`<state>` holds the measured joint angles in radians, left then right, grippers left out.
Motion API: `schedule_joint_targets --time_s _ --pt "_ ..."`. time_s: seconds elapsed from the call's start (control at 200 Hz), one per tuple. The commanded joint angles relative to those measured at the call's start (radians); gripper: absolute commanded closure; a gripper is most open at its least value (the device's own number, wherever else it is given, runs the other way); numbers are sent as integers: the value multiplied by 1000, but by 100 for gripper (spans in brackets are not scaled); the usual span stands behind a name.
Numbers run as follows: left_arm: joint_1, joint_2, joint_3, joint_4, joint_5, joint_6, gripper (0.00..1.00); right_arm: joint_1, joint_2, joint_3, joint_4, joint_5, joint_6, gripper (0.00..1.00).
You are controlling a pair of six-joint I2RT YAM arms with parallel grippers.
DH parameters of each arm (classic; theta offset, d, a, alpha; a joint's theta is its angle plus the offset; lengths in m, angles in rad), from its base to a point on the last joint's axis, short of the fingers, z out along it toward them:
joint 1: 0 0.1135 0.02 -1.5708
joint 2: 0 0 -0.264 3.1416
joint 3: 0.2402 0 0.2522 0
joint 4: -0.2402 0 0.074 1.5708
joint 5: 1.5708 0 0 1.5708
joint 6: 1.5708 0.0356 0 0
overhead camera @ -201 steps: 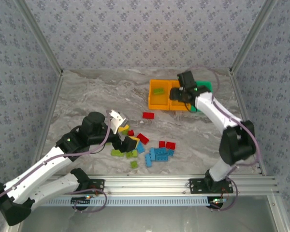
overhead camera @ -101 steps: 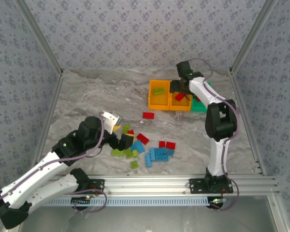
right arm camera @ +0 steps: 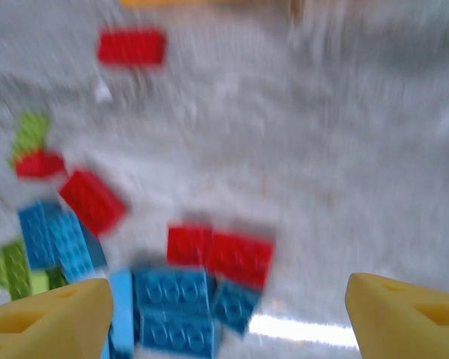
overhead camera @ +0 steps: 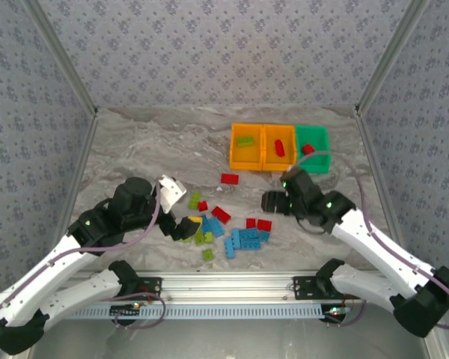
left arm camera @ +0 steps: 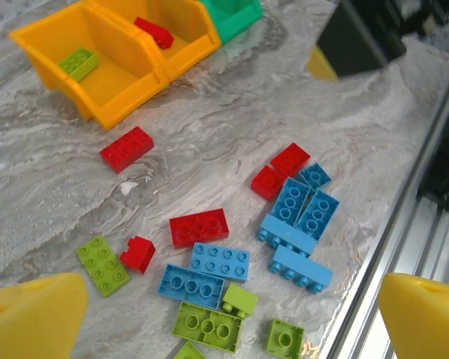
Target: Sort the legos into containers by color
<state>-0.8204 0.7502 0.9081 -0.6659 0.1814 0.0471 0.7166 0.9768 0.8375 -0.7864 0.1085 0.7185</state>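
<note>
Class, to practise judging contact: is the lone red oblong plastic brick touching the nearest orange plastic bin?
Apart. Left wrist view shows marble tabletop between the red oblong plastic brick and the orange plastic bin.

A table [overhead camera: 157, 142] with a grey-white marbled top lies under the left gripper [overhead camera: 183, 217] and the right gripper [overhead camera: 269, 202]. Well beyond both stands the back wall [overhead camera: 224, 52], papered blue-grey with small flower sprigs. Side walls [overhead camera: 22, 112] in the same paper close in outside each gripper. Slanted metal posts [overhead camera: 60, 56] mark the far corners. Behind the grippers a ribbed aluminium rail [overhead camera: 232, 283] runs along the table's near edge. In the left wrist view it passes just beside one fingertip. The light is soft and even, with a pale glare [right arm camera: 299, 329] on the table between the right gripper's fingertips.
</note>
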Motion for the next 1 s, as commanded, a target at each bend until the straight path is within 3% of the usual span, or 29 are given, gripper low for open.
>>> schedule_joint_targets --time_s 0.0,0.08,0.28,0.51,0.72,0.994 --pt "-5 24 12 -58 63 139 1 109 2 -88 -62 18 271 16" --pt "-5 34 -11 -21 64 146 1 152 44 -142 -15 9 336 16" --pt "-5 24 -68 51 74 131 1 151 128 -233 209 -21 430 17" --pt "-5 -6 -86 58 46 140 1 107 148 -298 291 -39 459 37" --pt "-4 -9 -87 57 40 145 1 116 188 -360 400 -107 495 31" --pt "-4 -26 -99 48 32 137 1 104 199 -300 268 -2 477 58"
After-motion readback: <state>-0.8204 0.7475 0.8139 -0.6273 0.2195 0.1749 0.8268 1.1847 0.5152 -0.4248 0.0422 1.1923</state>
